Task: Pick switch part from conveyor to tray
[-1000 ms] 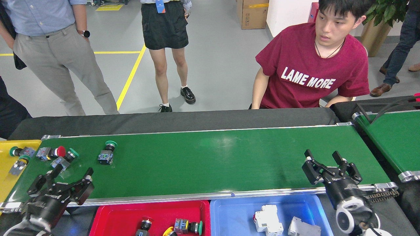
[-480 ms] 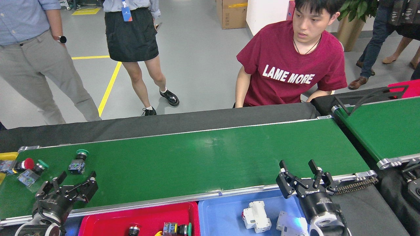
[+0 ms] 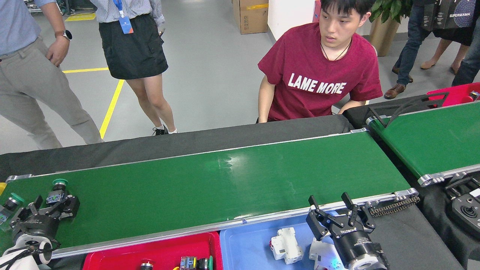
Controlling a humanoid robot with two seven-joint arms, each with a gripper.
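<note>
- The conveyor (image 3: pixel 225 183) runs left to right, with two trays in front of it — one tray (image 3: pixel 157 253) left, the other tray (image 3: pixel 251 245) right.
- A switch part (image 3: pixel 57 193) lies on the conveyor's far left end, at the left gripper (image 3: pixel 50 204).
- The right gripper (image 3: pixel 332 210) hangs over the right tray's far edge.
- A person (image 3: pixel 318 71) sits behind the conveyor.

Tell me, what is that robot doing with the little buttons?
It is sorting switch parts off the green conveyor into trays. Its left gripper, jaws open, sits around a green-capped switch part at the belt's left end, not yet lifted. Its right gripper waits open above the blue tray. The red tray holds some switches.
</note>
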